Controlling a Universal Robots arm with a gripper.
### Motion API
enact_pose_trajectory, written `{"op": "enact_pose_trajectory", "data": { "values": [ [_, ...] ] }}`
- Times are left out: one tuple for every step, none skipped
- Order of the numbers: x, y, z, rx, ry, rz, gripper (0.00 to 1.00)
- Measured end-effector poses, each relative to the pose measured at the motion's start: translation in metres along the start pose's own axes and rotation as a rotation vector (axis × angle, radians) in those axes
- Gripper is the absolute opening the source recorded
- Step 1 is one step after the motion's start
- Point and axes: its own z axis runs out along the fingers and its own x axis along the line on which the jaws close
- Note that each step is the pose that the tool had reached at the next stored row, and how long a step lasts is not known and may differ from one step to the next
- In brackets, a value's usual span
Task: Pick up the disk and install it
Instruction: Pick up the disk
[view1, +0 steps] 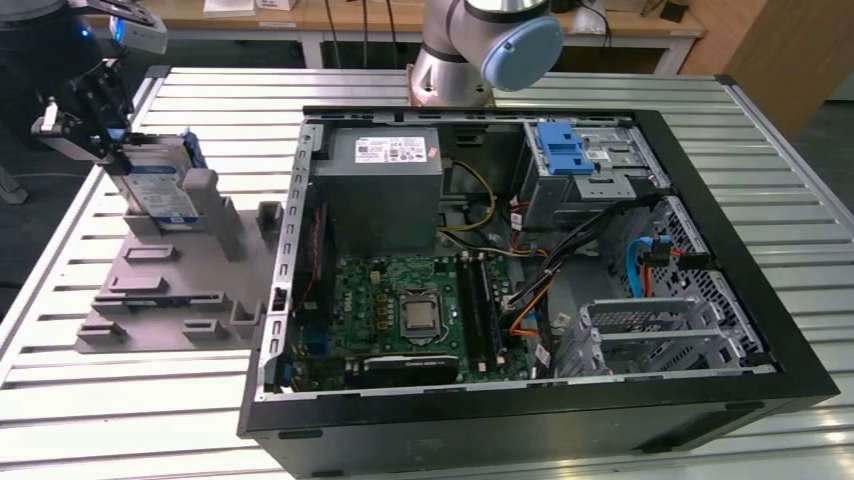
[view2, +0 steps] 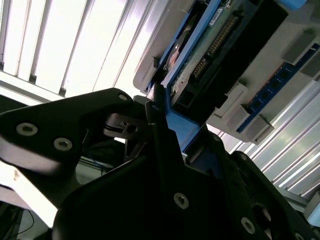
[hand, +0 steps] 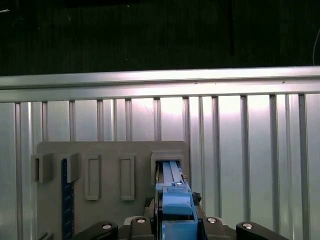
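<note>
The end effector (view1: 110, 145) is clamped on the top of the disk (view1: 158, 185), upright at the grey fixture's (view1: 174, 290) far end near the tabletop's (view1: 134, 400) far corner; stiff, dense and probably shock-sensitive, it is best gripped by its blue frame.

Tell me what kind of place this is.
Probably a robotics lab or test bench for PC assembly. An open computer case lies on a slatted metal table. Beside it, the disk stands upright at a grey fixture, and wooden desks stand behind.
</note>
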Motion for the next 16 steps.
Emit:
{"op": "enact_pose_trajectory", "data": {
  "values": [
    [0.0000,0.0000,0.0000,-0.0001,0.0000,0.000,0.38],
    [0.0000,0.0001,0.0000,0.0000,0.0000,0.000,0.38],
    [0.0001,0.0002,0.0000,0.0000,0.0000,0.000,0.38],
    [0.0002,0.0002,0.0000,0.0000,0.0000,0.000,0.44],
    [0.0002,0.0002,0.0000,0.0000,0.0000,0.000,0.44],
    [0.0003,0.0002,0.0000,0.0001,0.0000,0.000,0.44],
    [0.0003,0.0002,0.0000,0.0000,0.0000,0.000,0.44],
    [0.0003,0.0002,0.0000,0.0000,0.0000,0.000,0.44],
    [0.0003,0.0002,0.0000,0.0000,0.0000,0.000,0.44],
    [0.0003,0.0003,0.0000,0.0000,0.0000,0.000,0.43],
    [0.0003,0.0002,0.0000,0.0000,0.0001,0.000,0.43],
    [0.0004,0.0002,0.0000,0.0000,0.0000,0.000,0.36],
    [0.0003,0.0003,0.0000,0.0000,0.0000,0.000,0.36],
    [0.0004,0.0002,0.0000,0.0000,0.0000,0.000,0.36],
    [0.0004,0.0002,0.0000,0.0000,0.0000,0.000,0.36],
    [0.0004,0.0003,0.0000,0.0001,0.0000,0.000,0.36]
  ]
}}
